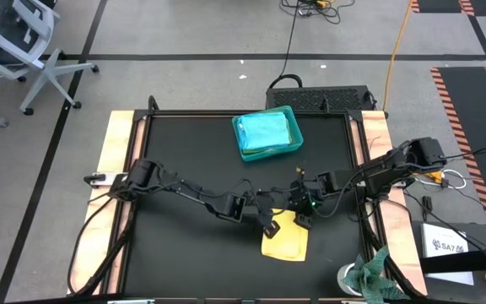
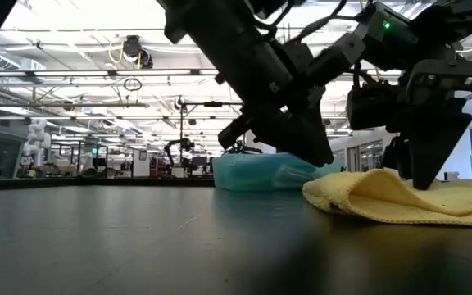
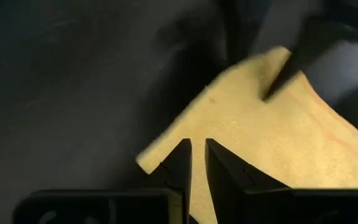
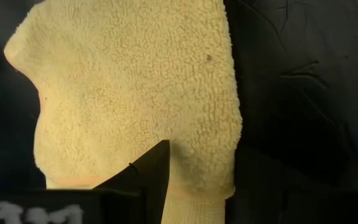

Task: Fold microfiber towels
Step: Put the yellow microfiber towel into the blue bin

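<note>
Touching yellow towel point(image 1: 285, 243): right end effector.

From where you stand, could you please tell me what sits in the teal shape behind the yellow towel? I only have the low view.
Observer: From above, it is a teal tray holding a turquoise towel, at the far middle of the table.
Operator: Thank you. Which arm is the one on my right?
Observer: The right arm. Its end effector is at the far right corner of the yellow towel, and the left end effector is at the far left corner.
Operator: Is anything else nearby?
Observer: A mottled green-and-white plant stands at the front right corner.
</note>
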Available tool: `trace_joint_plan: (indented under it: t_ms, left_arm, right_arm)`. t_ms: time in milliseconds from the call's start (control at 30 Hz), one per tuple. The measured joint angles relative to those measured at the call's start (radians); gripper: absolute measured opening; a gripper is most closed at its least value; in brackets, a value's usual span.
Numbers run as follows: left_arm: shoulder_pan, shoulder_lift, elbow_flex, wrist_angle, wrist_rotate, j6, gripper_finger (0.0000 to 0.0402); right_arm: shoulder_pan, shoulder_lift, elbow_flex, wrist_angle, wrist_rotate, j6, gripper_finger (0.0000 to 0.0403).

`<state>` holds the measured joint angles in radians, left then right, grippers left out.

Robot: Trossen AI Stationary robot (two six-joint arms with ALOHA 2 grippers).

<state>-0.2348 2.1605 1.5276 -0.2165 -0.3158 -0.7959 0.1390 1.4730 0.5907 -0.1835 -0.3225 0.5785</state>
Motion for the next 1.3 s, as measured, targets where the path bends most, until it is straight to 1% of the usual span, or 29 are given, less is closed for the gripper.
trace_joint_plan:
  t_ms: [33, 100, 233, 267, 333, 400, 533, 600, 700, 800, 1000, 1100, 1200, 1300]
  left_arm:
    - [0.011, 0.000, 0.000, -0.001, 0.010, 0.003, 0.0047]
    - [0.036, 0.000, 0.000, -0.009, 0.072, 0.023, 0.0047]
    - [0.093, -0.002, 0.000, -0.078, 0.297, 0.051, 0.0047]
    - [0.104, -0.002, 0.000, -0.103, 0.337, 0.055, 0.0047]
    - [0.120, -0.002, 0.000, -0.149, 0.367, 0.083, 0.0047]
    - [0.129, -0.002, 0.000, -0.178, 0.368, 0.125, 0.0047]
    - [0.145, -0.002, 0.000, -0.170, 0.374, 0.159, 0.0047]
    - [0.152, -0.002, -0.001, -0.141, 0.406, 0.161, 0.0047]
    - [0.158, -0.002, -0.001, -0.094, 0.482, 0.169, 0.0052]
    - [0.156, -0.002, -0.001, -0.087, 0.500, 0.197, 0.0079]
    - [0.162, -0.002, -0.001, -0.087, 0.500, 0.216, 0.0167]
    - [0.173, -0.002, -0.001, -0.103, 0.511, 0.232, 0.0205]
    - [0.196, -0.002, 0.000, -0.151, 0.542, 0.235, 0.0232]
    - [0.231, -0.001, -0.001, -0.180, 0.620, 0.177, 0.0246]
  right_arm:
    - [0.000, 0.000, 0.000, 0.000, 0.000, 0.005, 0.0160]
    - [0.000, 0.000, 0.000, 0.000, -0.001, 0.007, 0.0160]
    - [0.000, 0.000, 0.000, -0.001, 0.000, 0.008, 0.0160]
    - [0.000, 0.000, 0.000, -0.001, 0.002, 0.008, 0.0160]
    - [0.000, 0.001, -0.001, -0.003, 0.002, 0.008, 0.0160]
    - [0.000, 0.001, -0.001, -0.003, 0.003, 0.008, 0.0160]
    - [0.000, 0.001, -0.001, -0.005, 0.003, 0.008, 0.0160]
    - [0.000, 0.001, -0.001, -0.006, 0.004, 0.008, 0.0160]
    - [0.000, 0.001, -0.002, -0.007, 0.004, 0.008, 0.0160]
    - [0.000, 0.001, -0.002, -0.007, 0.004, 0.008, 0.0160]
    - [0.000, 0.001, -0.002, -0.007, 0.005, 0.008, 0.0160]
    - [0.000, 0.002, -0.002, -0.008, 0.005, 0.011, 0.0160]
    - [0.000, 0.002, -0.002, -0.008, 0.005, 0.012, 0.0160]
    - [0.000, 0.002, -0.002, -0.008, 0.005, 0.012, 0.0160]
